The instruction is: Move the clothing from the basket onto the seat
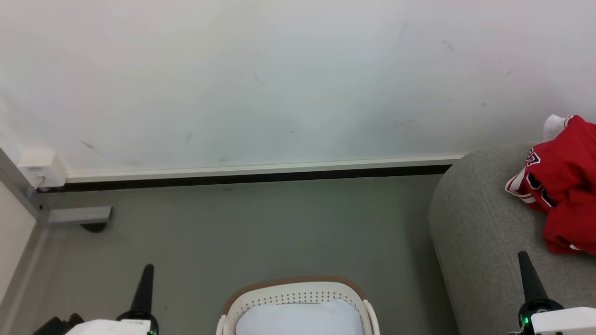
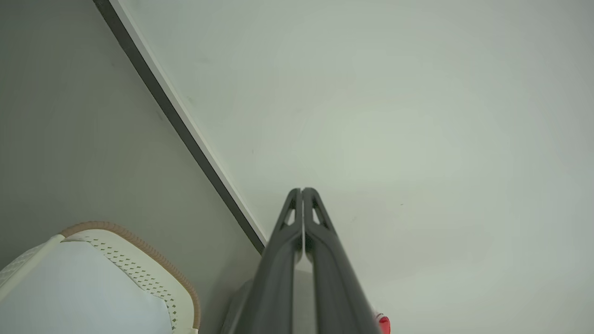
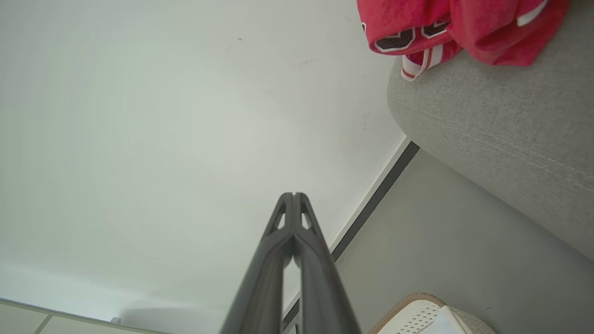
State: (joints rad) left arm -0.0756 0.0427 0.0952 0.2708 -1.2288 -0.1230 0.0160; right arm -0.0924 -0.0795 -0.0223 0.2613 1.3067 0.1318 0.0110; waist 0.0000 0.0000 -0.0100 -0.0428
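Holds the left gripper (image 1: 147,272) low at the head view's lower left, over grey floor (image 1: 260,223), left of the basket (image 1: 298,282) and apart from it, dark fingers pointing up toward the wall (image 1: 279,83). Presses its jaws fully together in the left wrist view, tips meeting, pinching only air. Holds the right gripper (image 1: 524,261) likewise at the lower right, fingers up, set against the grey fabric of the seat (image 1: 479,223), short of the clothing (image 1: 565,186) and clear of it. Presses those jaws together too, tip against tip in the right wrist view, touching no cloth. Finds the clothing crumpled on top of the seat near its rounded corner, red with black-and-white numerals and striped trim, cut off by the head view's right edge. Shows the basket at bottom centre between the two grippers, brown rim toward the wall, pale lining (image 1: 300,318) inside. Leaves open floor from the basket's rim to the dark baseboard (image 1: 260,171), and a narrow strip of floor between basket and the seat's curved side
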